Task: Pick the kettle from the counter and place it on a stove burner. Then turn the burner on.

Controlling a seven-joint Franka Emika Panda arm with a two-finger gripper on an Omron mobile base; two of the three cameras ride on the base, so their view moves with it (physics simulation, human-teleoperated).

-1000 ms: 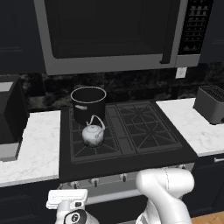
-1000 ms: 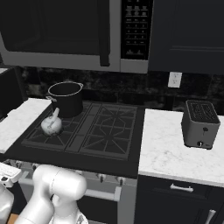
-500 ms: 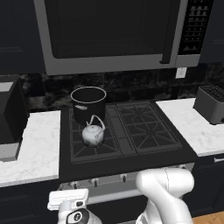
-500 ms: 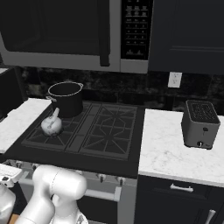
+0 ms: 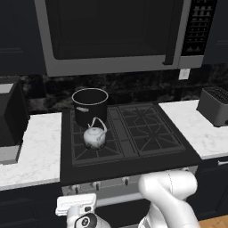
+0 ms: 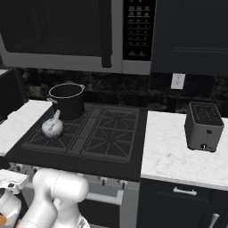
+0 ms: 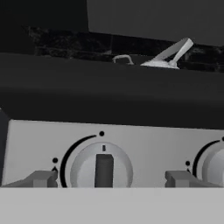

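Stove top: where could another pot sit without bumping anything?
The two right-hand burners are bare, between the middle of the cooktop and the white counter with the toaster. The left side is crowded: the kettle sits on the front left burner, right before the black pot.

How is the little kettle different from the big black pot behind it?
The kettle is small, round and silvery; the pot is bigger, black and straight-sided. The kettle has a thin arched handle over its top; the pot has an open top. The kettle sits on the front left burner, the pot on the one behind. Both stand upright on the stove.
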